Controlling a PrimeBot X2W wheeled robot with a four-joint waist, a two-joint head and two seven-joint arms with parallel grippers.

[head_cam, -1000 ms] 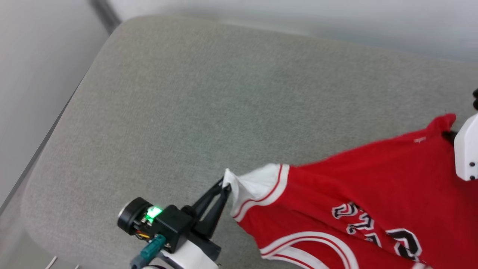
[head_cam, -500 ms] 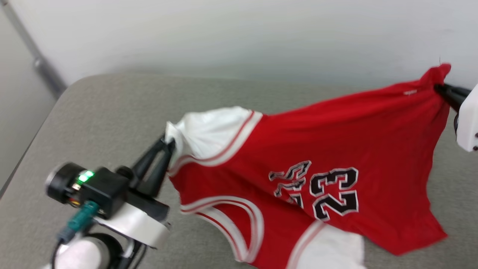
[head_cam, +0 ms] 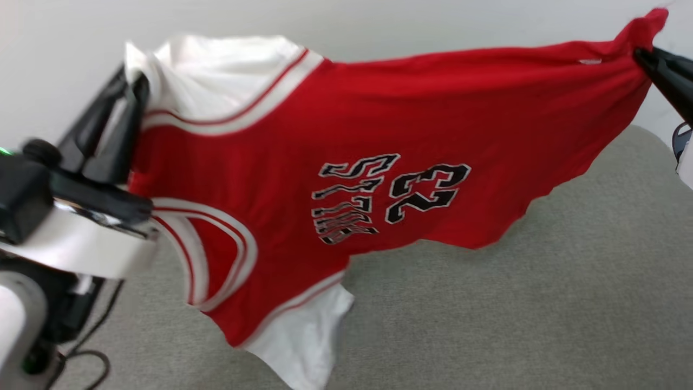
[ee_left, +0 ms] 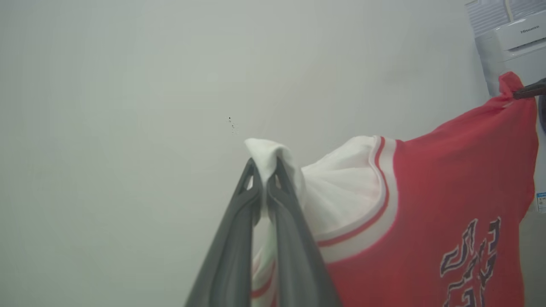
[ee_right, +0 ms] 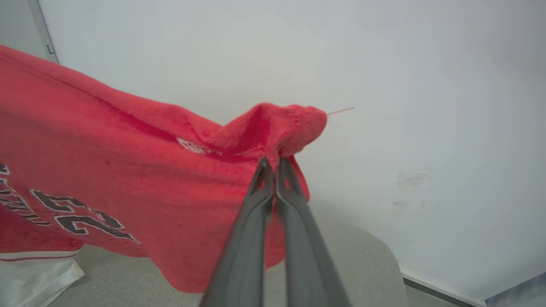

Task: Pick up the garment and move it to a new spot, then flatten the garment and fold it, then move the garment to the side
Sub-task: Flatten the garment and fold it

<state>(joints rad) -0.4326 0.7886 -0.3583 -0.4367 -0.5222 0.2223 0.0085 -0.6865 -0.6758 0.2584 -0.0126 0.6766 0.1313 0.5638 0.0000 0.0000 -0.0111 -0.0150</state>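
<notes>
The garment (head_cam: 390, 124), a red jersey with white sleeves and black lettering, hangs stretched in the air between both grippers above the grey cushioned surface (head_cam: 514, 314). My left gripper (head_cam: 130, 86) is shut on the tip of a white sleeve (ee_left: 266, 155), at the upper left of the head view. My right gripper (head_cam: 641, 54) is shut on a red corner of the garment (ee_right: 281, 132) at the upper right. The other white sleeve (head_cam: 303, 336) dangles at the bottom, just above or touching the surface.
A pale wall (head_cam: 379, 21) runs behind the grey surface. In the left wrist view a white appliance (ee_left: 512, 38) stands at the far right. The surface's rounded right corner (ee_right: 384, 264) shows in the right wrist view, with floor beyond it.
Both grippers have risen with the garment, which went from lying partly on the surface to hanging spread in the air. The head camera has tilted up and shifted.
</notes>
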